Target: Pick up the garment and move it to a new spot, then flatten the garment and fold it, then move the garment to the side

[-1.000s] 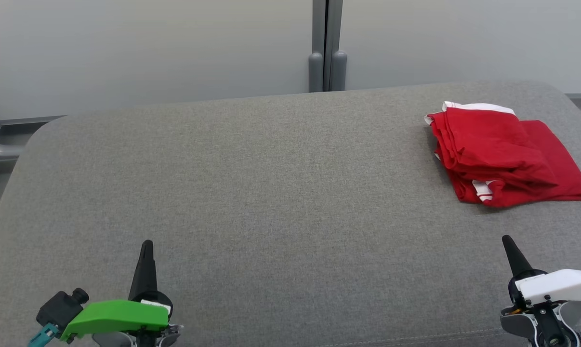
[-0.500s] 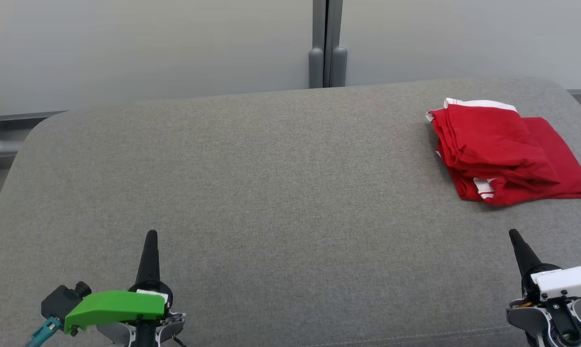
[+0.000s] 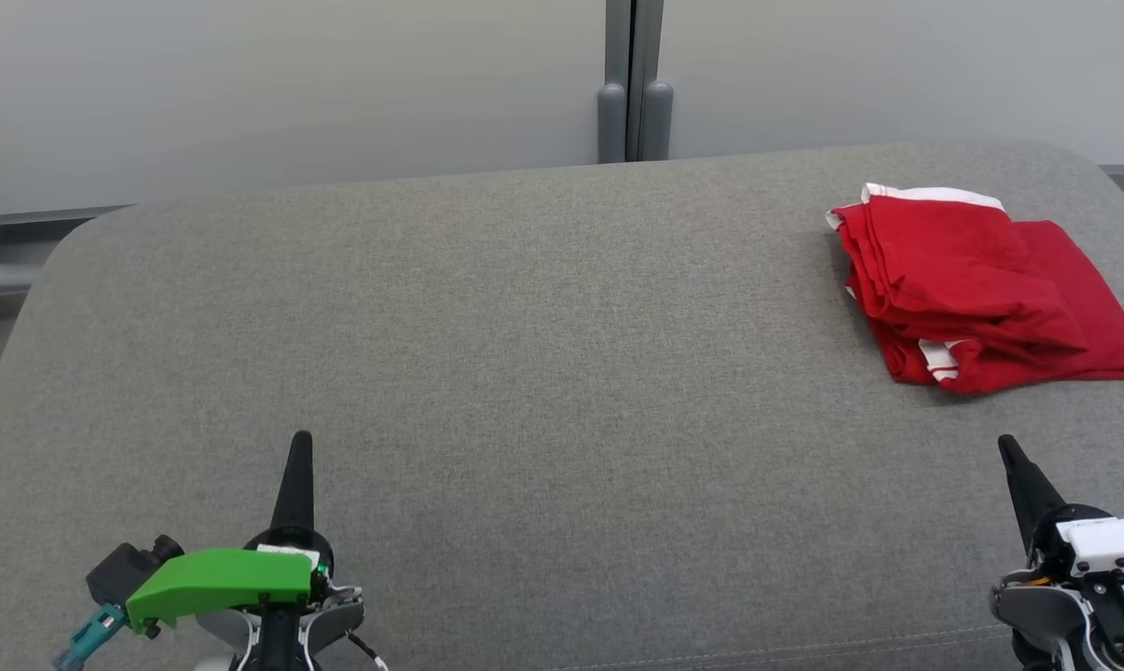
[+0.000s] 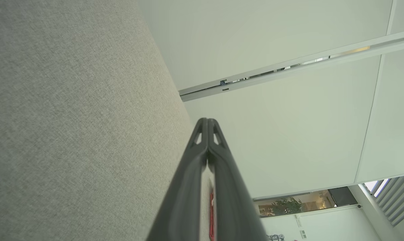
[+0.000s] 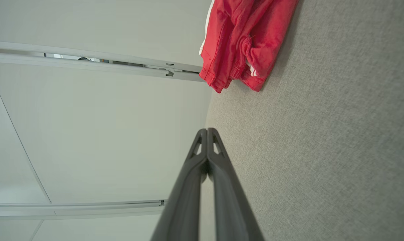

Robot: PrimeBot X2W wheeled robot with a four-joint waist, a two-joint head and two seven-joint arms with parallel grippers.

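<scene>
While folded, garment point(image 3: 977, 294) far right.

Folded red garment point(image 3: 977, 289)
White-trimmed, in a loose layered bundle, lying at two o'clock in the head view.

**One garment point(image 3: 972, 289) on a grey desk point(image 3: 525, 354)**

We see the desk padded in grey woven fabric (rounded corners, a seam along its near edge). The red garment, trimmed in white, lies folded near its far right corner.
</scene>
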